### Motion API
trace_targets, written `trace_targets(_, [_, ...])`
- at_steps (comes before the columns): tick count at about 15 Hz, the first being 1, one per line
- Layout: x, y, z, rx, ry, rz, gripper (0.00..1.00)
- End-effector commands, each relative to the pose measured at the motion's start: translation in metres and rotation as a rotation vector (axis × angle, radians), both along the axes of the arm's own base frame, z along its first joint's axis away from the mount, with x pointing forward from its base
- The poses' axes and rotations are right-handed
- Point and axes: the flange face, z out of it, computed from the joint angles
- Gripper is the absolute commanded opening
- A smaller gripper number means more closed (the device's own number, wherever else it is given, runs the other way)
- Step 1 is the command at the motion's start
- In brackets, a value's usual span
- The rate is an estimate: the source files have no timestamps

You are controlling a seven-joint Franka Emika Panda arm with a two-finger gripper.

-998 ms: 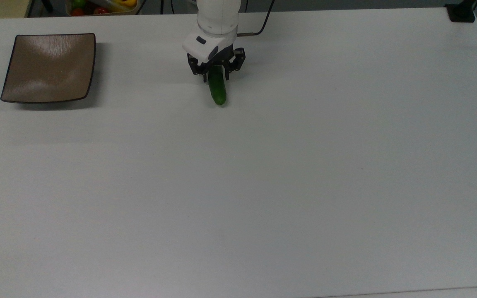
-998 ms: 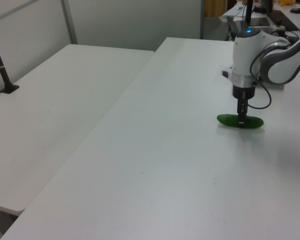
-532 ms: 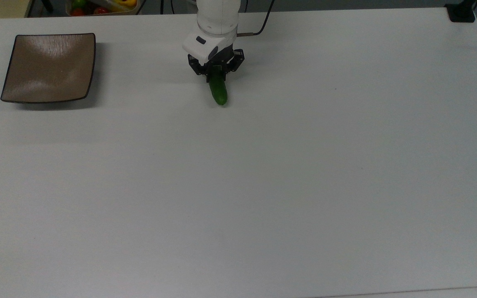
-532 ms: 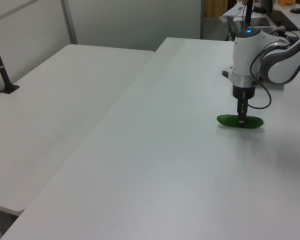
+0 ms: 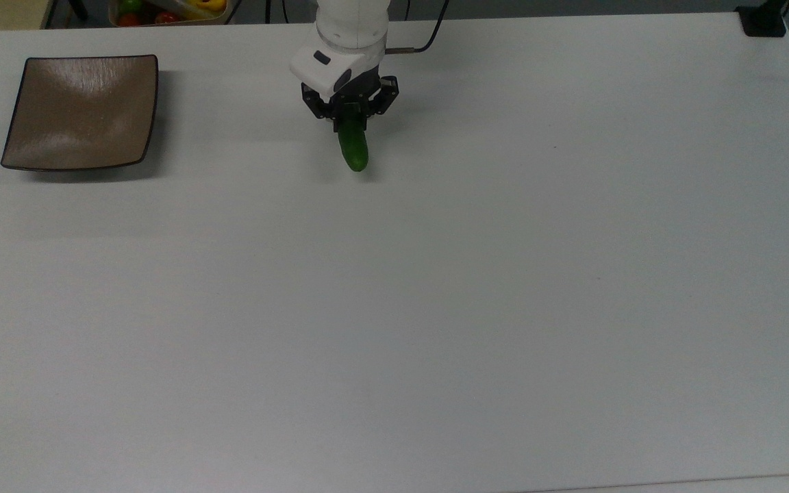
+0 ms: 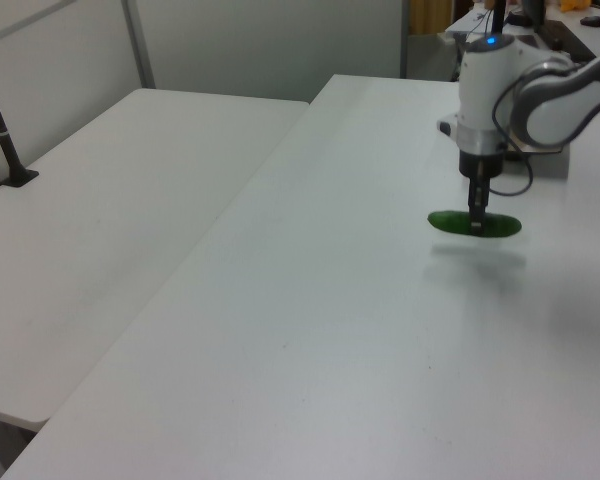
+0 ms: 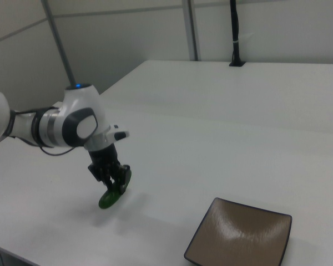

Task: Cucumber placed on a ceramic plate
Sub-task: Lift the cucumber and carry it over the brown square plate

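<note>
The cucumber [image 5: 354, 149] is clamped between the fingers of the end effector [image 5: 349, 120], gripped near its middle, and is held clear of the white tabletop [image 5: 435, 287]; in the left view a faint shadow is cast on the surface beneath it, apart from the cucumber [image 6: 474, 224] itself. In that view the cucumber is seen lying roughly level, with both ends projecting beyond the end effector [image 6: 476, 216], which points straight down from the white arm [image 6: 485, 90]. In the right view the cucumber [image 7: 112, 192] is seen tilted, its lower end pointing towards the tabletop [image 7: 222, 160], and the end effector [image 7: 112, 178] is closed around its middle. The ceramic plate [image 5: 81, 111] is set flat on the tabletop near the top view's left edge, well apart from the cucumber, and nothing is lying on it. In the right view the ceramic plate [image 7: 241, 235] is found towards the right view's lower right, with bare tabletop between it and the held cucumber. A bin of coloured items [image 5: 168, 9] is partly visible beyond the tabletop's far edge in the top view.
</note>
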Motion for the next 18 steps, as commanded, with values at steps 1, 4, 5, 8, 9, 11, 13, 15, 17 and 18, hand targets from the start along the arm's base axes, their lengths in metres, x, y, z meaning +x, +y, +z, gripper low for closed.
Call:
trace_targets(1, [0.021,-0.014,0.056,0.018,0.013,-0.071,0.07])
trace_targets(4, [0.038,-0.032,0.11,0.065,0.014,-0.126,0.07])
trace_targets(5, [0.043,-0.044,0.128,0.083,0.007,-0.135,0.07])
trace_targets(8, [0.05,-0.075,0.174,0.139,-0.004,-0.128,0.07])
trace_targets(9, [0.051,-0.083,0.185,0.156,-0.009,-0.125,0.07])
trace_targets(11, [0.051,-0.097,0.197,0.171,-0.017,-0.128,0.07])
trace_targets(13, [0.05,-0.105,0.203,0.171,-0.029,-0.121,0.07])
trace_targets(15, [0.047,-0.128,0.206,0.17,-0.038,-0.082,0.08])
trace_targets(17, [0.046,-0.159,0.199,0.156,-0.038,-0.038,0.09])
trace_targets(18, [0.045,-0.175,0.197,0.152,-0.043,-0.033,0.09])
